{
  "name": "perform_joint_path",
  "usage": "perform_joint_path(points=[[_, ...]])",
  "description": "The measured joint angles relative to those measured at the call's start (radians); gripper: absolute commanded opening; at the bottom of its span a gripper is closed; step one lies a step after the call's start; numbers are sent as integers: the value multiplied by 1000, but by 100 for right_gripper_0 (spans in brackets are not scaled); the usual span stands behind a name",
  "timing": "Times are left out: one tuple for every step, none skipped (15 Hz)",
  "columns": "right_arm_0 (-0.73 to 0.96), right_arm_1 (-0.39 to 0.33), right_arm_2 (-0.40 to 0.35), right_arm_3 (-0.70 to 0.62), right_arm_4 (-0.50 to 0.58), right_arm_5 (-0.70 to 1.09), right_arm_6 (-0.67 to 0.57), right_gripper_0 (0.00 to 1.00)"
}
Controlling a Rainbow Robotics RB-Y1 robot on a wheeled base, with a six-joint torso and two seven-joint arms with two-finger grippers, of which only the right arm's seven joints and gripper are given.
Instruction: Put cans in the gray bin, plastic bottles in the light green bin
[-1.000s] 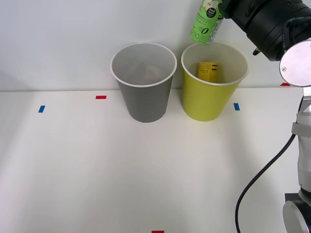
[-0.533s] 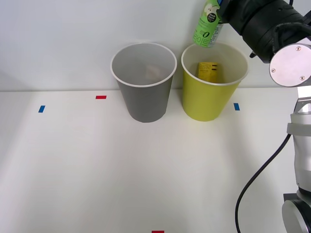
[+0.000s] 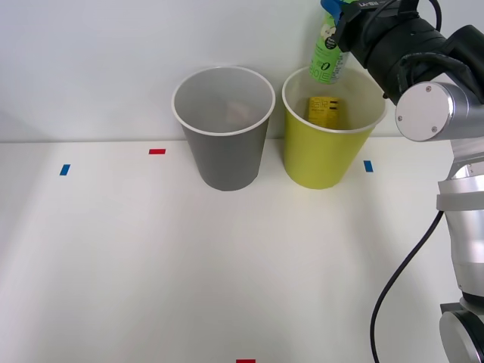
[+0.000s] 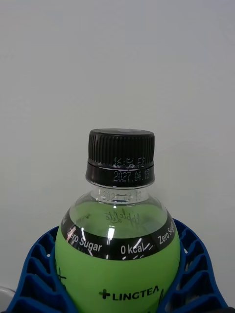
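Observation:
My right gripper (image 3: 337, 23) is shut on a plastic bottle (image 3: 327, 54) with a bright green label, held high over the light green bin (image 3: 331, 127) at the back of the table. The bottle hangs bottom-down just above the bin's rim. In the right wrist view the bottle (image 4: 120, 244) shows its black cap, with blue ribbed fingers (image 4: 36, 274) pressed on both sides. A yellow object (image 3: 325, 110) lies inside the light green bin. The gray bin (image 3: 224, 127) stands just to its left, with a pale object (image 3: 236, 113) inside.
Red tape marks (image 3: 156, 151) and blue tape marks (image 3: 64, 169) dot the white table (image 3: 227, 272). A black cable (image 3: 404, 280) hangs by my arm at the right. A white wall rises directly behind both bins.
My arm has swung the green bottle to the right and tipped it closer to upright, so it now hangs over the light green bin's opening.

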Motion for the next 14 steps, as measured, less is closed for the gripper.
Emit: perform_joint_path(points=[[0,0,4,2,-17,0,-1,0],[0,0,9,2,-21,0,-1,0],[0,0,14,3,-23,0,-1,10],[0,0,17,3,-24,-1,2,56],[0,0,20,3,-25,-2,3,75],[0,0,20,3,-25,-6,4,85],[0,-1,20,3,-26,-10,6,90],[0,-1,21,3,-26,-16,8,91],[1,-1,21,3,-27,-23,10,92],[2,-3,21,-1,-32,-26,12,92],[9,-8,21,-12,-42,-27,15,92],[28,-15,21,-38,-51,-27,17,92],[53,-22,23,-74,-60,-27,19,92],[80,-31,27,-107,-71,-27,19,92]])
